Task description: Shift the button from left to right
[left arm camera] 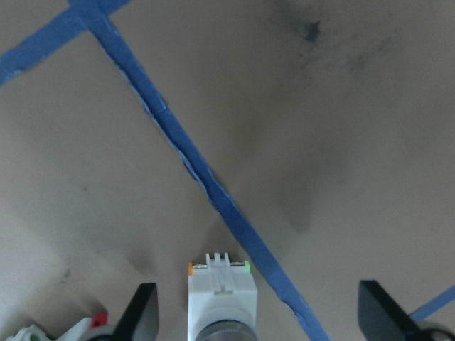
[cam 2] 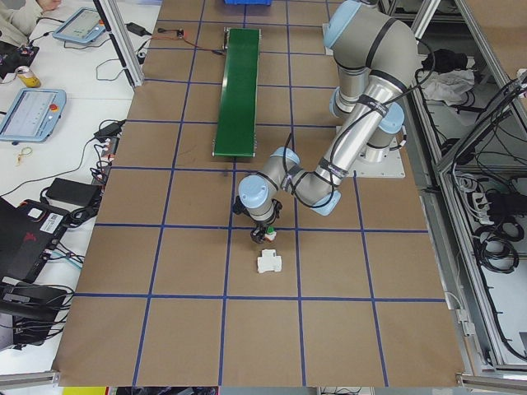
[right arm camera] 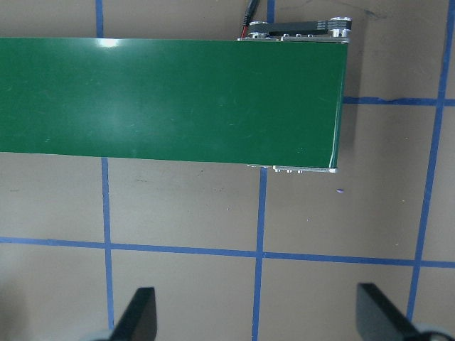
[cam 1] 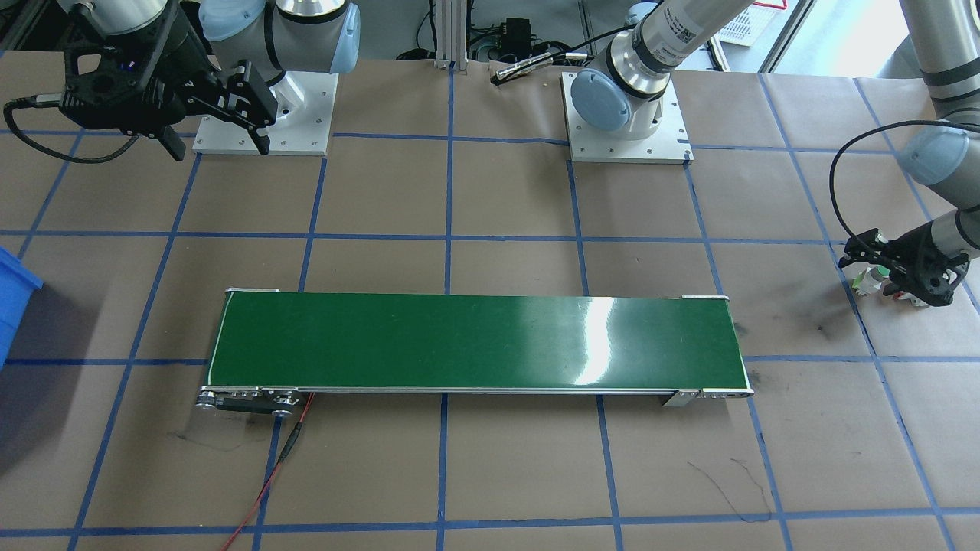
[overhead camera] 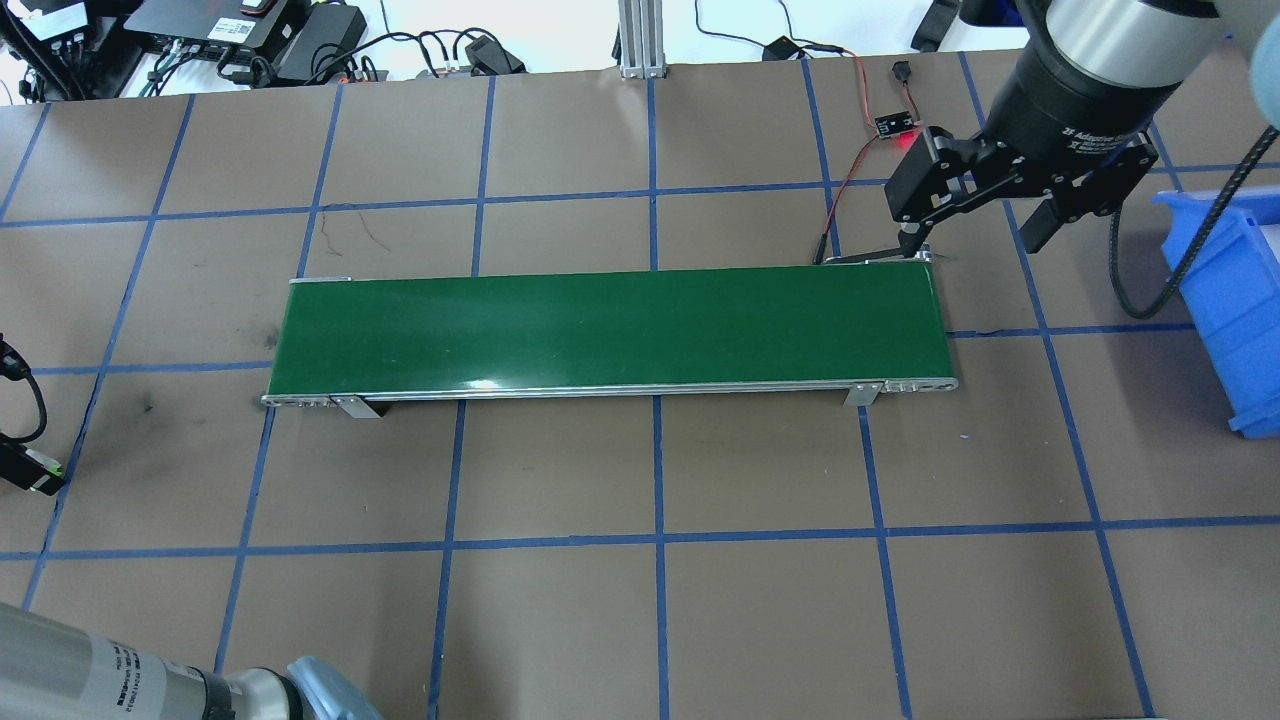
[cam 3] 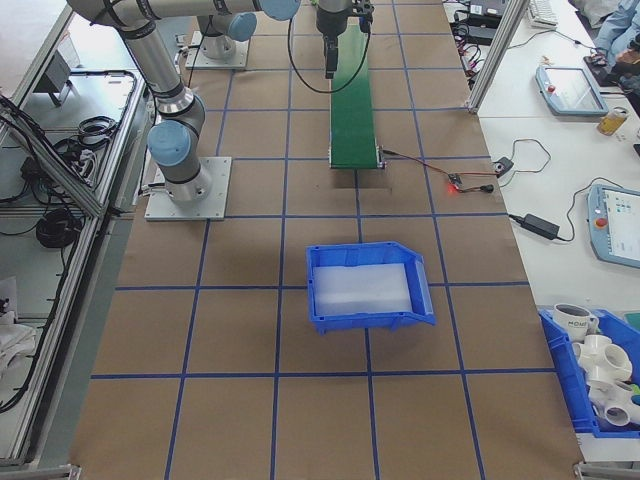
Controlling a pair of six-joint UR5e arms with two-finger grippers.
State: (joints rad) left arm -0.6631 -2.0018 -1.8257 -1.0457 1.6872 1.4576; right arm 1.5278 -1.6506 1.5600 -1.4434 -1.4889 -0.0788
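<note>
The button (left arm camera: 220, 295), a white body with orange and green marks, lies on the brown paper between the fingers (left arm camera: 142, 316) of my left gripper (left arm camera: 259, 320). The jaws are wide apart and neither touches it. From the front it shows as a small white-and-green piece (cam 1: 867, 280) under the left gripper (cam 1: 880, 277) at the far right of the view. The side view shows its green cap (cam 2: 269, 234). My right gripper (overhead camera: 972, 235) hangs open and empty above and behind the conveyor's left end, as seen from the front (cam 1: 218, 141).
A white breaker with red marks (cam 2: 269, 262) lies just beside the button. A long green conveyor belt (overhead camera: 610, 330) crosses the middle of the table. A blue bin (overhead camera: 1230, 300) stands at the right end. A red-lit sensor board and wires (overhead camera: 893, 125) sit behind the belt.
</note>
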